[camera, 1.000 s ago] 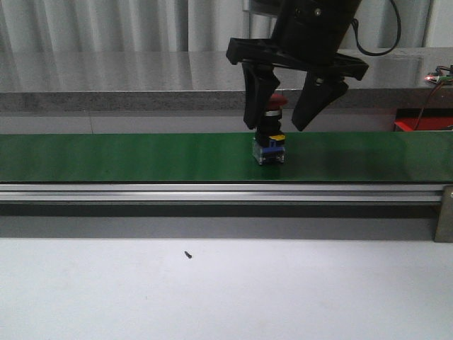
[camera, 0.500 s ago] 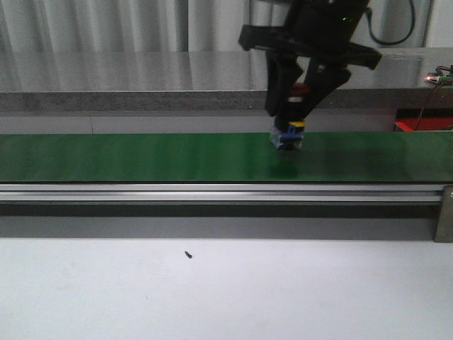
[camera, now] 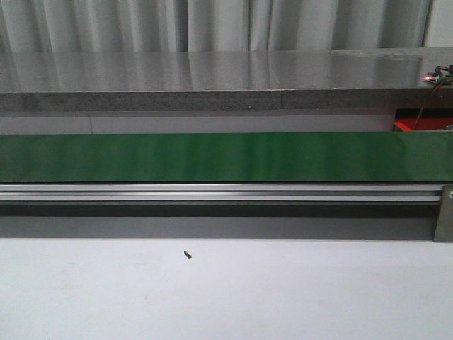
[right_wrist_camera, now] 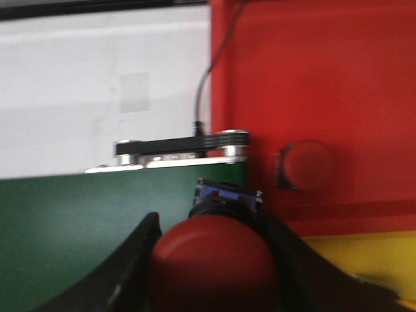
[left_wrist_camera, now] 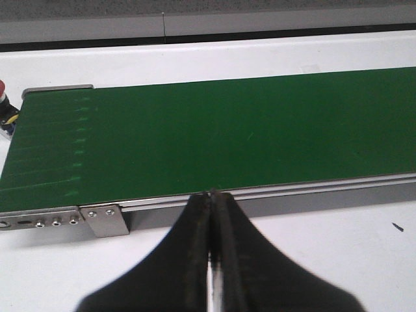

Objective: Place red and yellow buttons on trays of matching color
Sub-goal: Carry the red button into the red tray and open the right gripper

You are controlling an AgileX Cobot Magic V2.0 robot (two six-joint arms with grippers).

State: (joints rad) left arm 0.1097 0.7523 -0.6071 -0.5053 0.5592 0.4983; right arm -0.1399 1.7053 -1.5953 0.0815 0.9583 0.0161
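One red button (right_wrist_camera: pixel 213 265) sits nearest the lens in the right wrist view, pinched between the two dark fingers of the right gripper (right_wrist_camera: pixel 214 260); its domed cap faces the camera and its blue-edged body (right_wrist_camera: pixel 227 194) points away toward the surfaces beyond. Past the held button lies the end of the green conveyor belt (right_wrist_camera: pixel 97 208), and just beyond and beside that end begins the red tray (right_wrist_camera: pixel 325 78). A second red button (right_wrist_camera: pixel 305 165) already lies on that tray. The yellow tray (right_wrist_camera: pixel 370 253) adjoins the red one on its near side. The matching tray thus lies ahead of the claw, past the belt's end roller (right_wrist_camera: pixel 182 147); judged from this, the carry needs only a short forward advance before release. The left gripper (left_wrist_camera: pixel 211 214) has its fingers pressed together, holding nothing, above the white table (left_wrist_camera: pixel 364 266) just short of the belt's near rail (left_wrist_camera: pixel 292 195). In the front view neither arm appears.
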